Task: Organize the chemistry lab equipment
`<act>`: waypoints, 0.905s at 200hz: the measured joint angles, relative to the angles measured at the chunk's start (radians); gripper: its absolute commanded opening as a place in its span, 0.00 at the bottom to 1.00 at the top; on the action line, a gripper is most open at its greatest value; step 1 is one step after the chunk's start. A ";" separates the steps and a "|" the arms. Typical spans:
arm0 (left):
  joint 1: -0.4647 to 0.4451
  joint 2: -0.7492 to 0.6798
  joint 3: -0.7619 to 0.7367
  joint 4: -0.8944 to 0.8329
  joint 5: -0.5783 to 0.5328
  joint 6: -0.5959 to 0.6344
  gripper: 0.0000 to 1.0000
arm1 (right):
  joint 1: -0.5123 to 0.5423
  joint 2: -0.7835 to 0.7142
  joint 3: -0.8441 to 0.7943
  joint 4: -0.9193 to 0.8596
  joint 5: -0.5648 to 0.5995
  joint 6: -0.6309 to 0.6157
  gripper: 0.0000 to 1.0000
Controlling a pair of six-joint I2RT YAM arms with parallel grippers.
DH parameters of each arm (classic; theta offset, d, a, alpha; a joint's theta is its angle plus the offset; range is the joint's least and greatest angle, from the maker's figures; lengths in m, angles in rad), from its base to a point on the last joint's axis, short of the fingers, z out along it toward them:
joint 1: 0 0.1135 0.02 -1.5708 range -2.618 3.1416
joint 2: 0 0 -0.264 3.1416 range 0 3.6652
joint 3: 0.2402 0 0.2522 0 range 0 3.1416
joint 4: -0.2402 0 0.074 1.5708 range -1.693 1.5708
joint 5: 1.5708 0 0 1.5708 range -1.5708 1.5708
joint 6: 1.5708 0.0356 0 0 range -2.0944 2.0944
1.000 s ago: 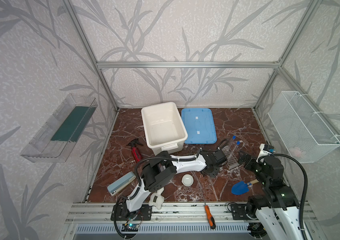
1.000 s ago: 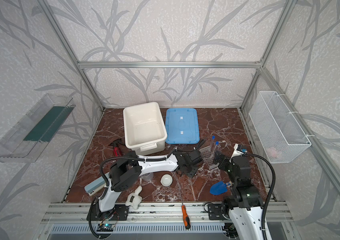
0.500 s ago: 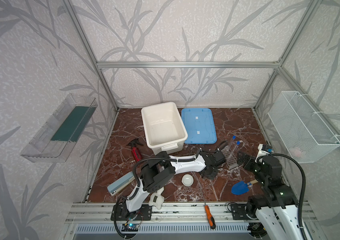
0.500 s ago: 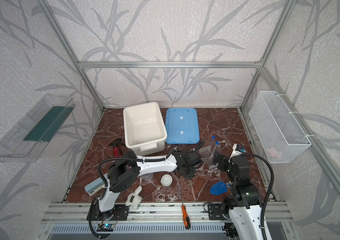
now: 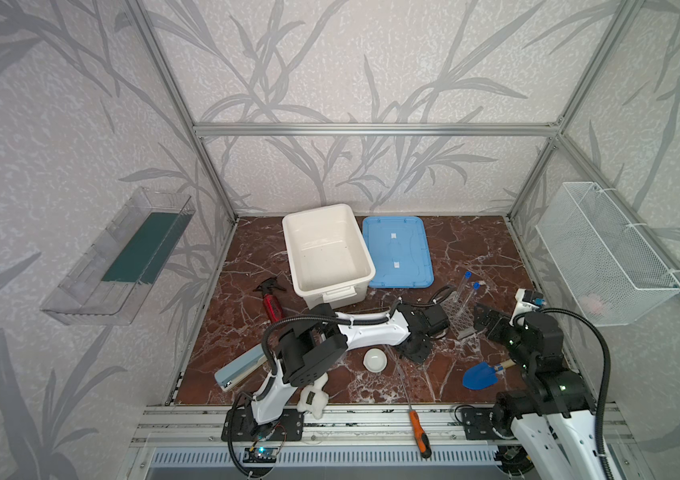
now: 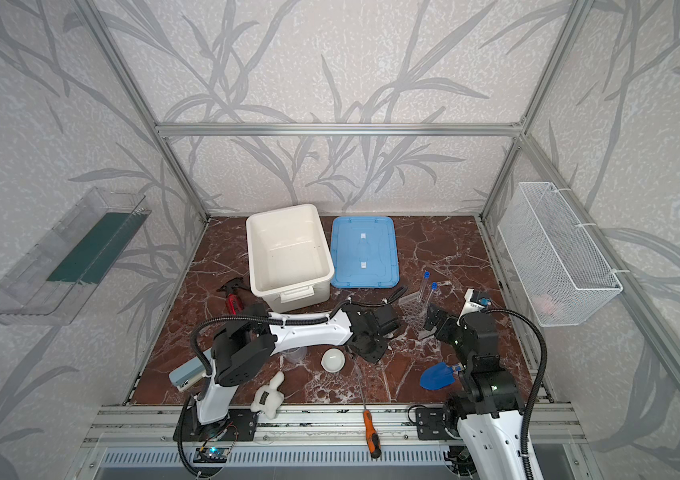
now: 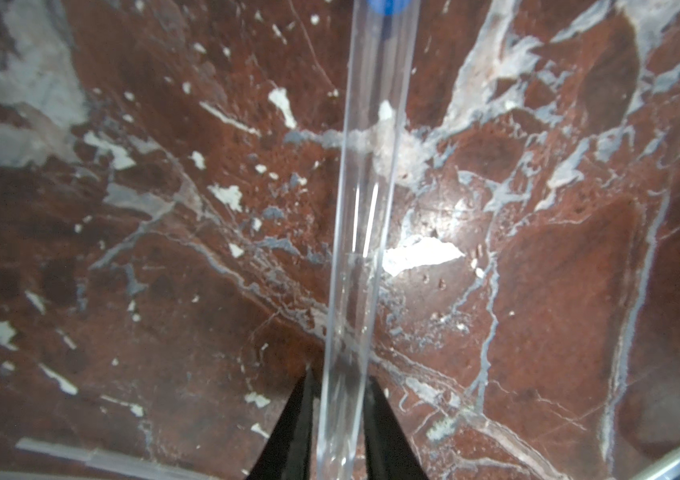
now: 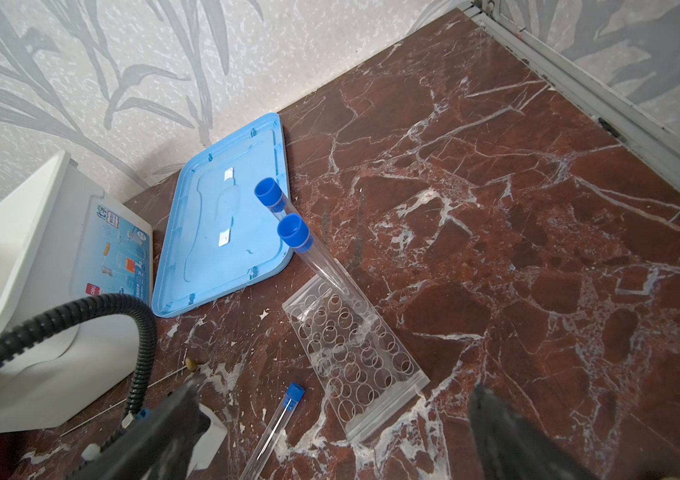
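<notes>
left gripper (image 7: 340, 380): closed onto the lying test tube (image 7: 367, 187), with one black finger against each side near its clear end. The blue cap is at the end away from the gripper.
lying test tube: flat on the worktop (image 5: 475, 249), right of centre, just left of the tube rack (image 8: 350, 345). In both top views the left gripper covers it.
right gripper (image 8: 336, 388): jaws spread wide and holding nothing. It sits just right of the tube rack, facing it.
two test tubes (image 8: 292, 235): standing in the far end of the tube rack, leaning, blue caps up.
tube rack: on the worktop between the two grippers, near the near-right corner of the blue lid (image 5: 396, 253).
dish (image 5: 374, 359): near centre, just left of the left gripper.
beaker (image 6: 294, 355): left of the dish, partly under the left arm.
white bin (image 5: 368, 266): far centre, touching the left edge of the blue lid.
trowel (image 5: 477, 374): near right, beside the right arm.
screwdriver (image 5: 420, 432): handle on the near rail, shaft pointing toward the dish.
</notes>
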 measured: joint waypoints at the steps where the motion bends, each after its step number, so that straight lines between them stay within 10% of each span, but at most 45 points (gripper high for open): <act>1: 0.000 0.000 0.000 0.000 0.000 0.001 0.18 | 0.000 0.000 0.000 0.000 0.000 0.000 0.99; 89: 0.017 -0.101 -0.158 0.117 0.013 0.002 0.17 | 0.000 0.009 -0.001 0.011 -0.066 0.001 0.99; 181: 0.034 -0.354 -0.449 0.534 0.095 0.040 0.17 | 0.000 0.299 0.119 0.037 -0.385 0.012 0.98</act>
